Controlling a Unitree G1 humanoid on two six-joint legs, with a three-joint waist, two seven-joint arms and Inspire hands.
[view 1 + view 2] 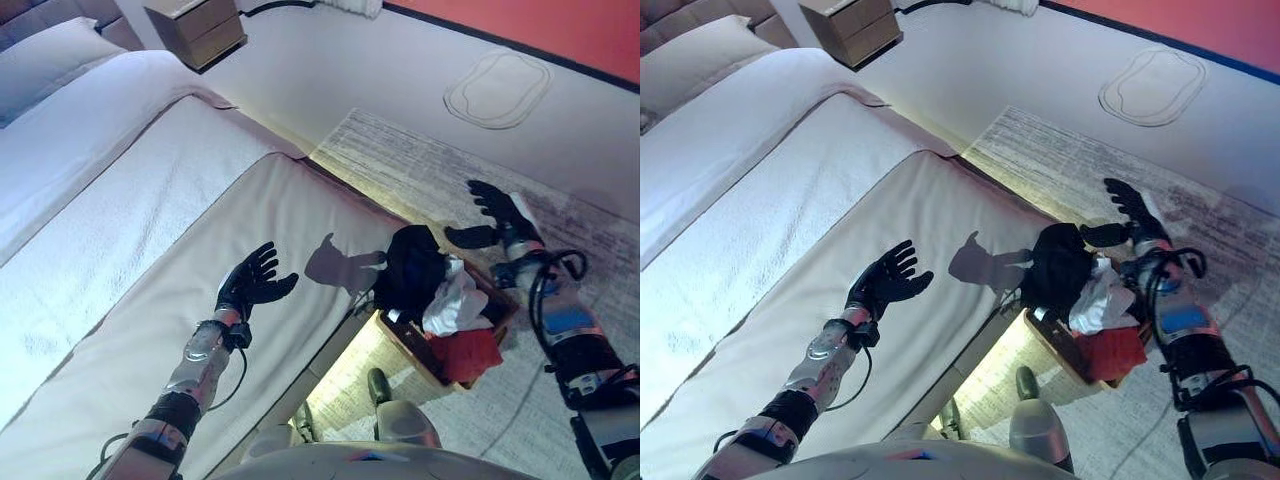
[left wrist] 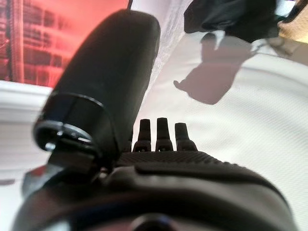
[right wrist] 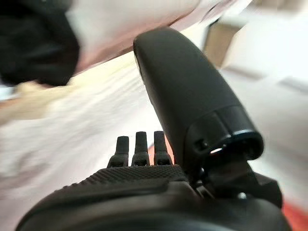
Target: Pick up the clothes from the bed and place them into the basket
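Left hand: yours hovers over the bed, fingers spread, holding nothing.
Right hand: spread, empty, above the basket.
Clothes: black, white, red, heaped in your basket.

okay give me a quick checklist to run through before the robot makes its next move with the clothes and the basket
1. Left hand free: ok, open above the bed, holding nothing.
2. Right hand free: ok, open above the far side of the basket, holding nothing.
3. Clothes in the basket: ok, a black garment, a white garment and a red garment lie piled in it.
4. Clothes contained: not ok, the black garment bulges over the rim toward the bed.
5. Bed free of clothes: ok for the part in view.
6. Basket upright beside the bed: ok, it stands on the rug.
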